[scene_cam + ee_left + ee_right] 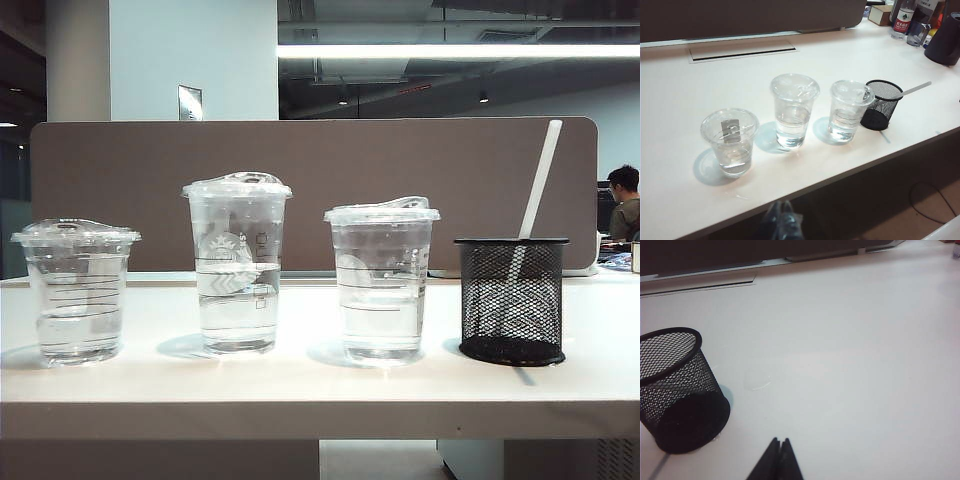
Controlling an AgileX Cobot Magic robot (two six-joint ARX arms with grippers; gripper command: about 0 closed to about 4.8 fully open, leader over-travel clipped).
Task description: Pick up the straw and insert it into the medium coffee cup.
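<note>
White straw (537, 183) stands tilted in the black mesh holder (511, 300) at the right end of the table (300, 385), leaning away from the three lidded clear cups. The medium coffee cup (381, 280) stands just beside the holder, between it and the tallest cup (237, 262); the squat cup (76, 288) is at the far left. Left gripper (781, 220), fingers pressed together, hangs off the table's front edge. Right gripper (778, 460), fingers likewise pressed together, hovers near the holder. Step in hand: the approach, nothing yet grasped. Next move likely requires spreading one gripper's fingers and pinching the straw above the holder's rim.
</note>
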